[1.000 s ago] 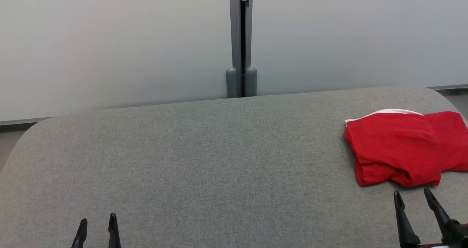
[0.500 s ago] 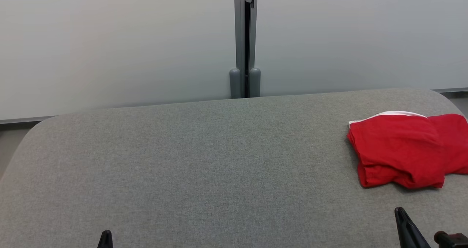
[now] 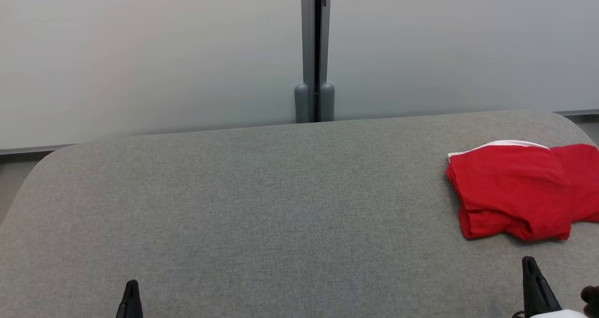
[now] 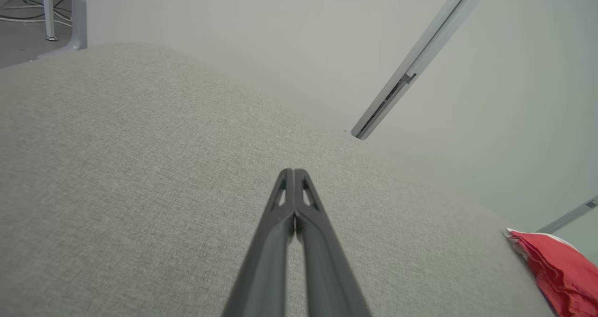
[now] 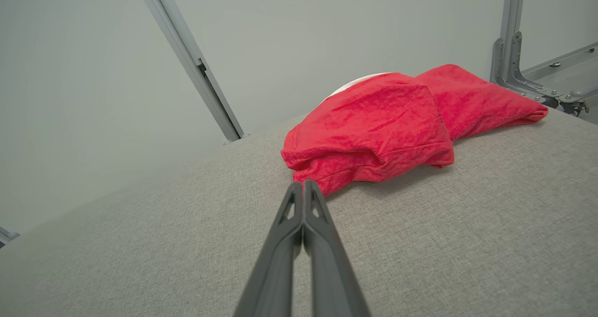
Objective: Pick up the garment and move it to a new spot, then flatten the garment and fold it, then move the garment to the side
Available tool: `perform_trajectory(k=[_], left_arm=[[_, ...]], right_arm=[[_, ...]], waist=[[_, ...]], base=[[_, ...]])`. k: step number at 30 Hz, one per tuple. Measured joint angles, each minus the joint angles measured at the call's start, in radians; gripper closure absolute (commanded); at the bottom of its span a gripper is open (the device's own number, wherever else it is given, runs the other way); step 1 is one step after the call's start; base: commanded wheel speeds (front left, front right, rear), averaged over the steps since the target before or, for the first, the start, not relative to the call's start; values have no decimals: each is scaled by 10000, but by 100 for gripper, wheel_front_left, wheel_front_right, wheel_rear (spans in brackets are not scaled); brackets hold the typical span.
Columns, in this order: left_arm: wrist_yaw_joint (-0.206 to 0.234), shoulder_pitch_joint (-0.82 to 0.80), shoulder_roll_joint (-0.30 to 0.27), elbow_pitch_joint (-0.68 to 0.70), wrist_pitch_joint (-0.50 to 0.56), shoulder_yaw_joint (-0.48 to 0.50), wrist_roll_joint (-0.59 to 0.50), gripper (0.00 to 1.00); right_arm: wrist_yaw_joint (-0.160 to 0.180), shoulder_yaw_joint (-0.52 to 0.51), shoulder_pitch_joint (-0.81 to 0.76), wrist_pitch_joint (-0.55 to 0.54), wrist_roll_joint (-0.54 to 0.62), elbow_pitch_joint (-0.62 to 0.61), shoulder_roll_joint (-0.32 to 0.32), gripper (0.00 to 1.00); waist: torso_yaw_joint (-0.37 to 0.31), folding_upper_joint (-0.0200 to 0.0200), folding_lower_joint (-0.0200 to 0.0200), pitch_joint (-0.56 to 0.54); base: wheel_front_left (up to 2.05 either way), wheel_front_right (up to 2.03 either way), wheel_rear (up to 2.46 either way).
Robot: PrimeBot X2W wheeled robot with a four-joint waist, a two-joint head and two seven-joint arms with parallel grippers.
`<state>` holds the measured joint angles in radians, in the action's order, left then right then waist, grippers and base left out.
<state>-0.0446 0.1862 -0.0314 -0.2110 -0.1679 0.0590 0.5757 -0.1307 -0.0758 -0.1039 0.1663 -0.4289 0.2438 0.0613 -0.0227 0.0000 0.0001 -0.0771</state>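
**Head view.**
- Item 1: garment (image 3: 514, 191), red with a white edge showing at its far side. It lies in a compact, layered bundle on the grey padded table (image 3: 262, 205), far to the robot's right and close to the table's rounded corner. A spot this far over fits the task's "to the side" step, and the layering suggests the fold is already made.
- Item 2: left gripper (image 3: 130, 298), one dark tip at the bottom edge, well apart from the cloth.
- Item 3: right gripper (image 3: 533, 283), one dark tip at the lower right, near the bundle's front hem but not touching it.
- Item 4: pale partition with a grey post (image 3: 316, 51) behind the table.

**Left wrist view.**
- The left gripper's (image 4: 294, 173) fingers are pressed together with nothing between them, above bare table fabric.
- The garment (image 4: 556, 270) shows at the lower right corner.

**Right wrist view.**
- The right gripper (image 5: 303, 185) is likewise clenched on nothing. Its tips point at the bundle's (image 5: 373, 121) nearest fold but stop short of it.
- A metal bracket (image 5: 511, 60) stands beyond the table.
- Both arms low, closed and off the cloth reads as a parked stance.
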Motion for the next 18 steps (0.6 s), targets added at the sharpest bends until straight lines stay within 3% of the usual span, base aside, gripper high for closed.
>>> perform_trajectory(k=[18], left_arm=[[-213, -707, -40, -88, 698, 127, 2539, 100]], right_arm=[[0, -79, 523, -667, -2894, -4, -27, 100]], waist=[[38, 0, 0, 135]], base=[[0, 0, 0]])
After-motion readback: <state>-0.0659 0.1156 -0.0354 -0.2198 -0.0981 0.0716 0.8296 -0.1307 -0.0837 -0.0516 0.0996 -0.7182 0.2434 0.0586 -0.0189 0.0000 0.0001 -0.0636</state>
